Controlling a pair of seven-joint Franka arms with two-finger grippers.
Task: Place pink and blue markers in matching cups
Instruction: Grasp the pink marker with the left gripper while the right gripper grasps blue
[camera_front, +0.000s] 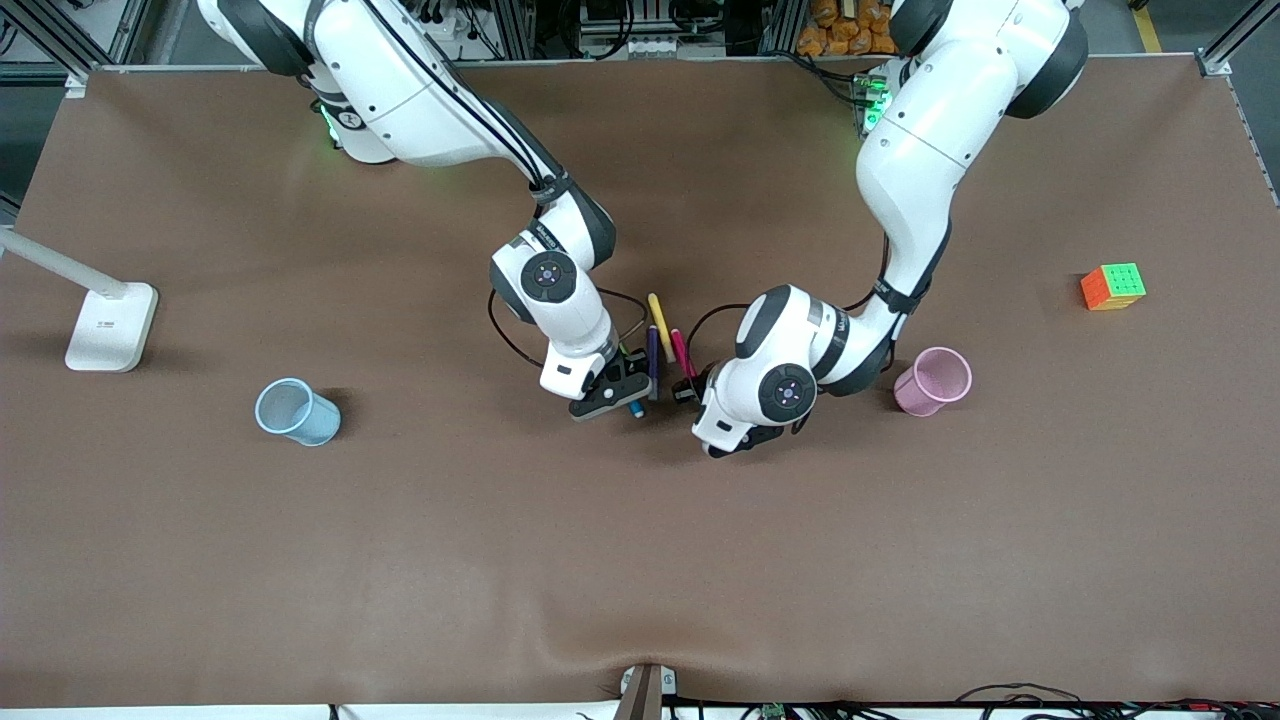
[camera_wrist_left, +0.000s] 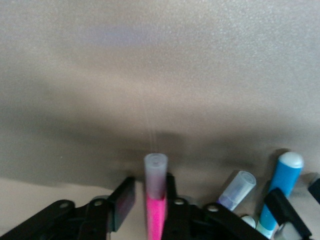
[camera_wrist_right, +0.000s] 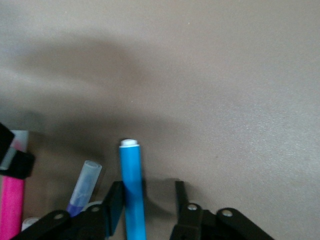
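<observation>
Both tools are down at the pen cluster mid-table. The left tool (camera_wrist_left: 150, 200) is closing on the pink marker (camera_wrist_left: 156, 210), ready to lift it toward the pink cup (camera_front: 934, 381). The right tool (camera_wrist_right: 147, 200) straddles the blue marker (camera_wrist_right: 132, 195), apparently not yet clamped; the blue cup (camera_front: 296, 411) waits toward the right arm's table end.

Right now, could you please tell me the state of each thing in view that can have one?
left gripper: closing on the pink marker, at the table.
right gripper: around the blue marker, a gap at one finger.
pink marker: lying between the fingers.
blue marker: lying on the table.
purple pen: lying between them.
yellow pen: lying untouched.
blue cup: upright, empty.
pink cup: upright, empty.
</observation>
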